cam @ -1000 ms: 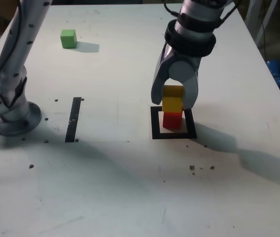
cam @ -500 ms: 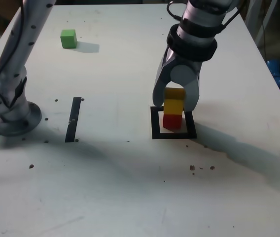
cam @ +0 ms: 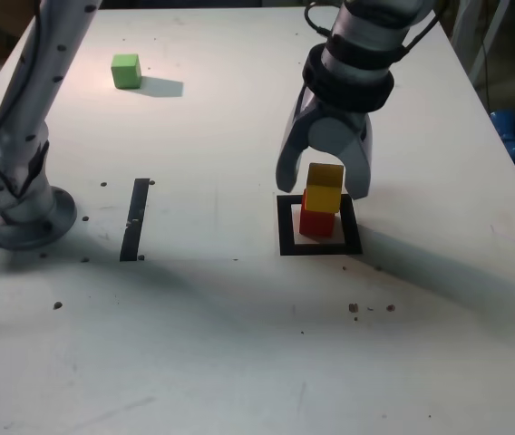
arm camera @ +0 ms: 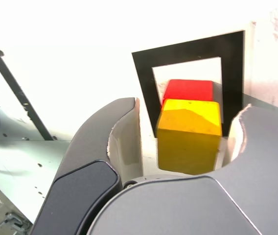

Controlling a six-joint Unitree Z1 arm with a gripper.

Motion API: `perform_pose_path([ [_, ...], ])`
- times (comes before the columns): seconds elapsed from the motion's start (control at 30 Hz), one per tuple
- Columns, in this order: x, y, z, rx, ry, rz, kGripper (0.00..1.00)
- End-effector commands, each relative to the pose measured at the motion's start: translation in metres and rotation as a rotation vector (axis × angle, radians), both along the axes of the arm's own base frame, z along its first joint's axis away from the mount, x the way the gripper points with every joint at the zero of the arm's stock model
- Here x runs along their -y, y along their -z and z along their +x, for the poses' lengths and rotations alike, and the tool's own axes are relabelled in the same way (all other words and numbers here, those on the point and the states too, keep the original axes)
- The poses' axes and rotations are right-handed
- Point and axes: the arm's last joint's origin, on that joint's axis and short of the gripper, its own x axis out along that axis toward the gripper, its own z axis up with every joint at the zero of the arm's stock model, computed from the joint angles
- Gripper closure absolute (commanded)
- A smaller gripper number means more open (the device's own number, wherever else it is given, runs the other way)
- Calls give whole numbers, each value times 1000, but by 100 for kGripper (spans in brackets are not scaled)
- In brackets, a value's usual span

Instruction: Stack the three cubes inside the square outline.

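Inside the square outline [cam: 285, 228] a yellow cube [cam: 324, 187] sits on a red cube [cam: 315, 221], turned slightly askew on it. My gripper [cam: 322, 188] stands open over this stack, a finger on either side of the yellow cube and a gap at each. The wrist view shows the same: yellow cube [arm camera: 190, 134] on red cube [arm camera: 188, 90] within the square outline [arm camera: 144, 73], with the gripper [arm camera: 188, 108] straddling it and its fingers [arm camera: 104, 142] clear of the block. The green cube [cam: 126, 70] lies alone at the far side, on the exterior view's left.
A thin black strip [cam: 136, 217] lies on the table to the exterior view's left of the outline. Further left, the arm's base [cam: 17, 204] is bolted down. A blue object [cam: 510, 131] sits beyond the table's edge on the exterior view's right.
The jaws have spread apart and let go of the yellow cube, which now rests on the red one. The gripper has moved slightly sideways.
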Motion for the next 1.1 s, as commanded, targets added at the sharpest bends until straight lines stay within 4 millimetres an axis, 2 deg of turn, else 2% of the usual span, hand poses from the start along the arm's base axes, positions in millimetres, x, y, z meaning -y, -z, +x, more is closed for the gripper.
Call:
perform_pose_path([
  [0.0,-7,-9,-11,9,-13,22,1],
  [0.27,-37,-41,-50,37,-29,103,0],
  [0.47,-74,-58,-74,46,-46,92,0],
  [0.7,-124,-66,-105,42,-158,82,0],
  [1.07,-193,-68,-146,17,-302,77,0],
])
